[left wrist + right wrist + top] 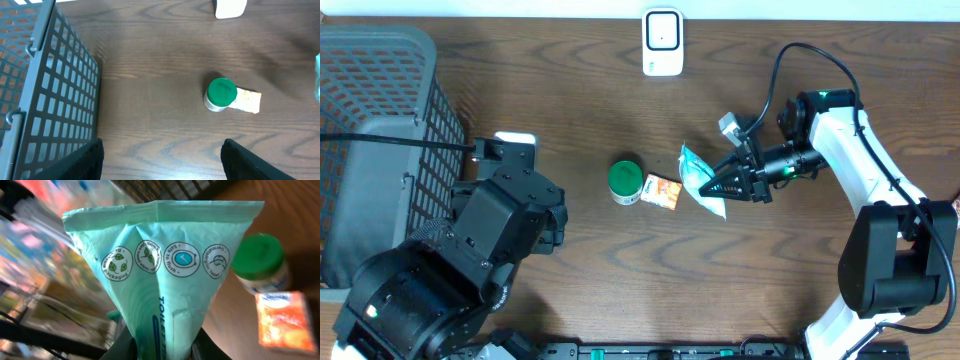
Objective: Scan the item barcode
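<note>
Right gripper pinched on teal packet, left gripper wide, empty; I'd face its barcode side square to white scanner.

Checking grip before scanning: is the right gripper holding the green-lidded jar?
No, the right gripper grips the teal packet; the jar stands apart.

**Lettering on the mint-green pouch**

In the right wrist view, the mint-green pouch carries a row of four round emblems just under its sealed edge, with their words curving around the rims. The first from the left reads "Recyclable packaging". The third, around a blue disc, reads "Safe to flush". The words on the second are hard to make out; the fourth reads "Dermatologically tested". Below the row, blue capitals run along the pouch: "TOILET", the rest hidden. Right of the pouch, the orange packet bears blurred, unreadable lettering.
</note>
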